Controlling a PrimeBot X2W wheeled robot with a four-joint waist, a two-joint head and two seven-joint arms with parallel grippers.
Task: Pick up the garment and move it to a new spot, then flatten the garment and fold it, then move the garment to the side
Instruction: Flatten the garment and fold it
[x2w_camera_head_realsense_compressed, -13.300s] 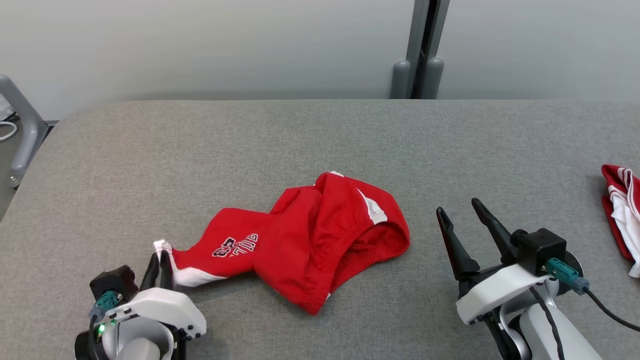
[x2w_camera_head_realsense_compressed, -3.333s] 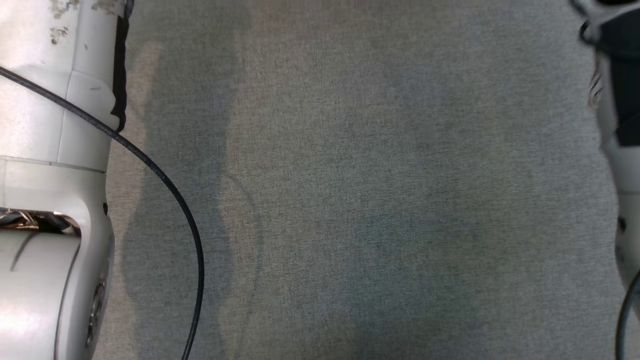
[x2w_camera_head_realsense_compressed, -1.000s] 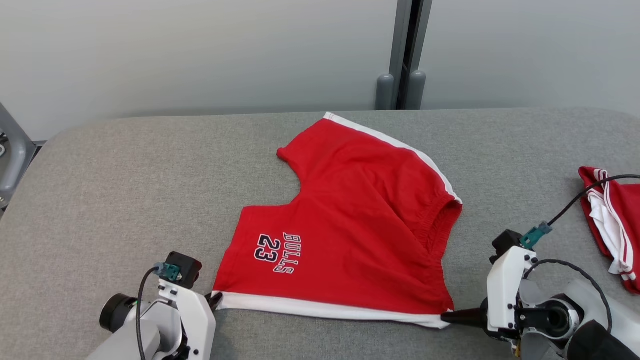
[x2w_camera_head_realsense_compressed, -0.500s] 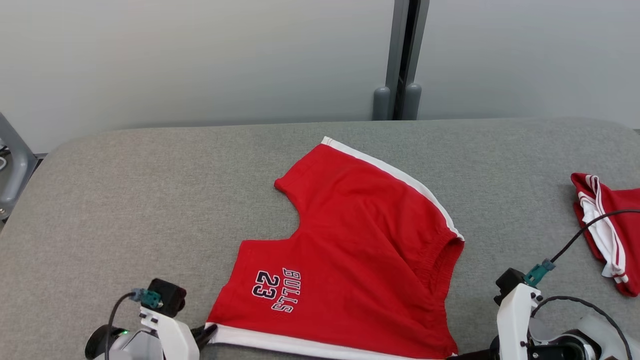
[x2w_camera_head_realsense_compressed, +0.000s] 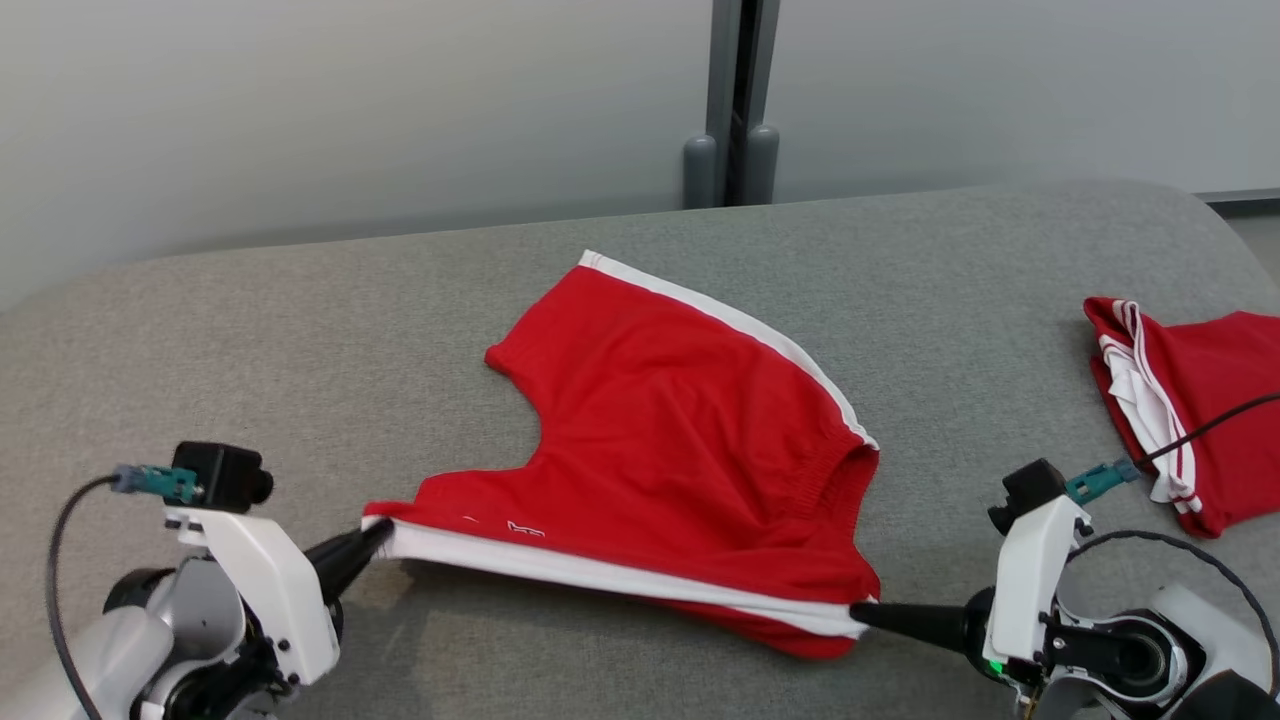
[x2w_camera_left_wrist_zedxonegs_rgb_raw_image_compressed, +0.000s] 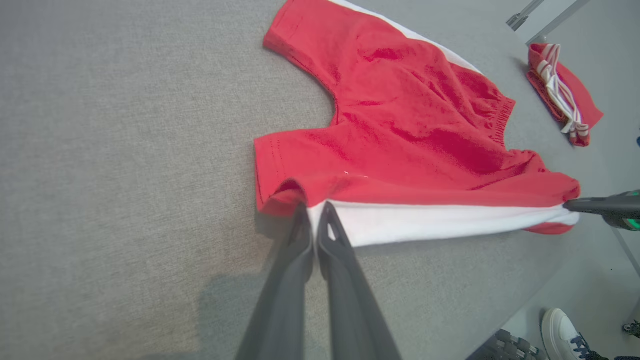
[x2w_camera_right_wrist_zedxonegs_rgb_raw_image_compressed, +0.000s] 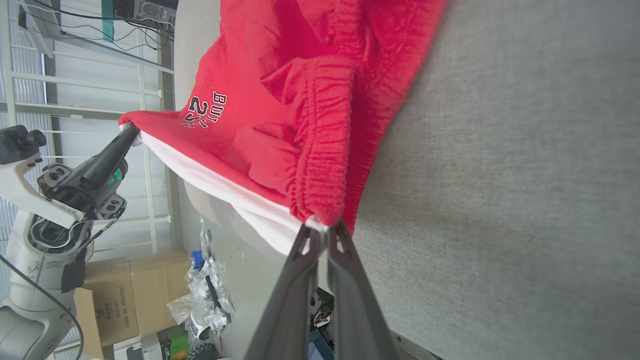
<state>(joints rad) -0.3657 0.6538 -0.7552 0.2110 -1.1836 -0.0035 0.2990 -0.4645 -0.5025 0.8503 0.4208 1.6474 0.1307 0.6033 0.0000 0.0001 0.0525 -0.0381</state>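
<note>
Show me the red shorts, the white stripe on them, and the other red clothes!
red shorts (x2w_camera_head_realsense_compressed: 680, 420): head view, middle of the red cloth.
white stripe (x2w_camera_left_wrist_zedxonegs_rgb_raw_image_compressed: 440, 220): left wrist view, middle of the band along the near edge.
other red clothes (x2w_camera_head_realsense_compressed: 1220, 360): head view, red part of the bundle.

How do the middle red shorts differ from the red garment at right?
The shorts are spread out; the side garment is bunched. The shorts' white-banded near edge is pinched by the left gripper and right gripper; the side garment lies free. Both are red with white trim, on the grey table.
</note>
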